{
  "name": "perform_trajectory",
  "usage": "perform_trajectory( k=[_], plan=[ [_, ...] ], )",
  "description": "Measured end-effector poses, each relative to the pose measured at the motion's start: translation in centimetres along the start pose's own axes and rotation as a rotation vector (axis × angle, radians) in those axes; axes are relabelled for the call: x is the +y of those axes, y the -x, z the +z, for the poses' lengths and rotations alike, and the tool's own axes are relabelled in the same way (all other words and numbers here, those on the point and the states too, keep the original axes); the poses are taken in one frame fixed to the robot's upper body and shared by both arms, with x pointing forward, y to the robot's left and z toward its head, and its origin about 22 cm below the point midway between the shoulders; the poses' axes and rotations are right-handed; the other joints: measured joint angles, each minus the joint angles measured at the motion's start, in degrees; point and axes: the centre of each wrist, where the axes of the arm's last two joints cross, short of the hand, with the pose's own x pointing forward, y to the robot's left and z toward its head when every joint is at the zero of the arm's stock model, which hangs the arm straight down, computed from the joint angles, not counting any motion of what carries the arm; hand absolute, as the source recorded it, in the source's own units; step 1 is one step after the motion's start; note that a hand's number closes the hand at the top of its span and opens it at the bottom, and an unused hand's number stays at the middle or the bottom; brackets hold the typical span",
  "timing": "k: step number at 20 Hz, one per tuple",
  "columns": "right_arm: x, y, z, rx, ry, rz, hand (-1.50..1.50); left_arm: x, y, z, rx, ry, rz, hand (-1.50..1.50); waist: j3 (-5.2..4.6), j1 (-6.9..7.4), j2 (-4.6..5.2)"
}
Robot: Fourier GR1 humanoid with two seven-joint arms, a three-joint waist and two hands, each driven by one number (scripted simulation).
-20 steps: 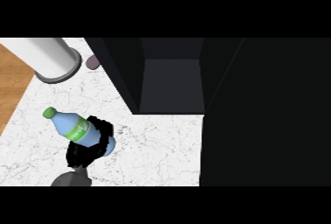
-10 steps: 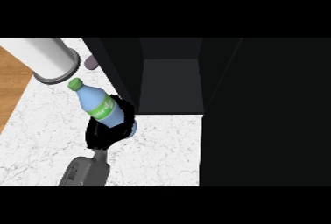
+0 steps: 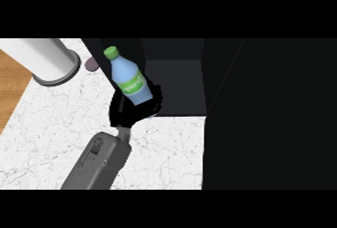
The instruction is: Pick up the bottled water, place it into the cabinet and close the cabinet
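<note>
Head view: the left hand [image 3: 125,115] comes in from 7 o'clock with its fingers clamped round the base of the water bottle [image 3: 129,81]. The bottle rises out of the hand, its long axis tilted so the green cap points to 11 o'clock. It hangs over the left front edge of the open cabinet [image 3: 176,91], not yet inside. The dark opening lies at about 2 o'clock from the hand, so the carry probably goes that way. The cabinet door [image 3: 270,116] stands open at 3 o'clock. The right hand is out of view.
</note>
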Motion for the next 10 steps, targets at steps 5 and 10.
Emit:
perform_trajectory(
  k=[5,10],
  plan=[
    [0.2,-0.3,-0.7,-0.002,-0.004,-0.005,-1.50,-2.8,-1.0,-3.1,-0.019,-0.006,-0.100,1.50,0.00,-0.32,0.14],
    [0.5,0.1,-0.7,-0.002,-0.009,-0.007,-1.50,-3.8,-1.1,-6.3,-0.030,-0.034,-0.178,1.50,-0.01,-0.67,0.26]
  ],
)
